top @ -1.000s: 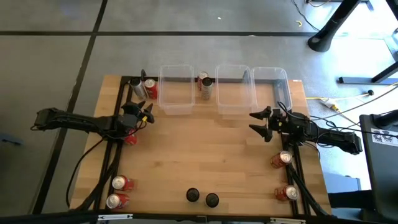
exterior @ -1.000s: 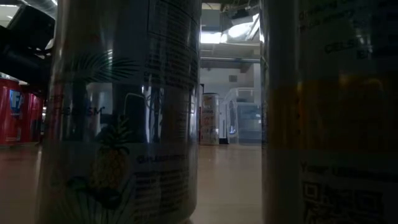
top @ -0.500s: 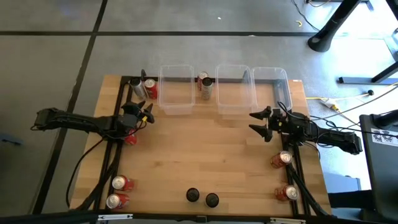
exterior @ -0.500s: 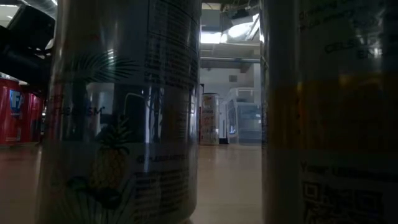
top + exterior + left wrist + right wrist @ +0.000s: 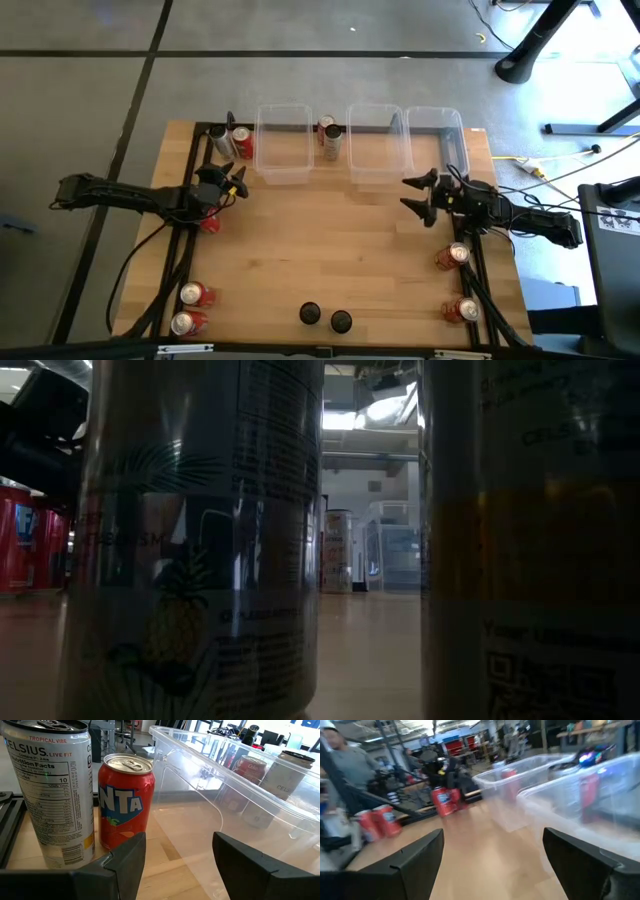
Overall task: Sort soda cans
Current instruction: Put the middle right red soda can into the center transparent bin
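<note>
Both claws are sitting open and empty. From above, left gripper [image 5: 237, 181] is hovering near the back-left cans [image 5: 232, 142], right gripper [image 5: 412, 195] beside the clear bins [image 5: 378, 150]; nothing's budging since a second ago, so sorting's stalling. Low view: two dark cans [image 5: 200, 540] are filling the frame. Left wrist: red can [image 5: 125, 802] just ahead. Right wrist: red cans [image 5: 375, 822] far off.

Three clear plastic bins [image 5: 283, 145] stand along the wooden table's [image 5: 330, 245] far edge.

Wooden table [image 5: 330, 250]; soda cans [image 5: 192, 294]; bins [image 5: 283, 145]
</note>
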`<state>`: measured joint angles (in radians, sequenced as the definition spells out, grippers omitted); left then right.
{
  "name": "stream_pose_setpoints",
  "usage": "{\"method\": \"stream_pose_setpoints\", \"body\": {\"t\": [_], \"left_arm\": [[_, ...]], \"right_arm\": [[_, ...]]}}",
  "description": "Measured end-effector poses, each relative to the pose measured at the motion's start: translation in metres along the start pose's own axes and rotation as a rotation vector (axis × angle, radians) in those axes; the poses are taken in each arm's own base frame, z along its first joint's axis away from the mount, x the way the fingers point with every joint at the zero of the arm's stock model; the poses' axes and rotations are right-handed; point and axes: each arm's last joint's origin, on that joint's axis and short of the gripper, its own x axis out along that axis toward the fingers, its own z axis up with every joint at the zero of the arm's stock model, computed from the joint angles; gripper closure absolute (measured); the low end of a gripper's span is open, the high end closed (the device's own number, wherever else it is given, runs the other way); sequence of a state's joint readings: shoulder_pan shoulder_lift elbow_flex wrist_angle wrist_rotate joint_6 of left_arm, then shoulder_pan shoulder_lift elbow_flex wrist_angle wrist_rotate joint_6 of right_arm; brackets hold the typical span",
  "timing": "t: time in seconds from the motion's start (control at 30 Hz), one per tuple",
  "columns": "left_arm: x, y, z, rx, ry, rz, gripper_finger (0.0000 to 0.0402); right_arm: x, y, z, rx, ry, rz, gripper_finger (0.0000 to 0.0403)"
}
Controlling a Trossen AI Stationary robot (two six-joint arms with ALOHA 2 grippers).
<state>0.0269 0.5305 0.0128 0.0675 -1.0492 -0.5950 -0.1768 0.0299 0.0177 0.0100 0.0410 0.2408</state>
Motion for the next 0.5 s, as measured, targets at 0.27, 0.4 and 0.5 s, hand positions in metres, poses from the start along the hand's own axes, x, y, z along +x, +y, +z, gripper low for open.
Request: {"method": "stream_pose_setpoints", "body": {"t": [0.27,0.4,0.5], "left_arm": [[-0.0001,-0.0017,-0.0012,-0.13,0.04,-0.055,0.018],[-0.0001,-0.0034,0.0006,-0.258,0.037,-0.074,0.018],[-0.0001,-0.004,0.0014,-0.287,0.034,-0.08,0.018]], "right_arm": [[0.0,0.0019,0.003,0.099,-0.027,0.048,0.0063],[-0.0001,0.0011,0.0037,0.098,-0.037,0.017,0.0063],[-0.0004,0.0014,0.005,0.062,-0.034,0.016,0.0063]]}}
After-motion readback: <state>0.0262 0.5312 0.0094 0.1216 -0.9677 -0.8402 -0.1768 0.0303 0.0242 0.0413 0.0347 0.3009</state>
